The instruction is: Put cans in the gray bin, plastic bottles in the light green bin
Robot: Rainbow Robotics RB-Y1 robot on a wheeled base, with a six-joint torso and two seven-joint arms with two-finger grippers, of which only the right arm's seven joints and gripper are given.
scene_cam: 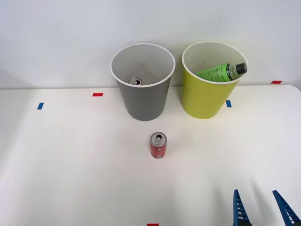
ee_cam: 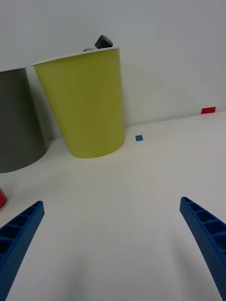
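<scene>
With the bottle (scene_cam: 221, 71) already in the green bin (scene_cam: 203, 101) and one can (scene_cam: 135, 81) in the gray bin (scene_cam: 143, 103), the released right gripper (scene_cam: 263, 209) likely must swing left to grasp the red can (scene_cam: 158, 146) standing before the gray bin.

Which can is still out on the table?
The red can. It stands upright on the white table in front of the gray bin. The other can already sits down inside that gray bin.
</scene>
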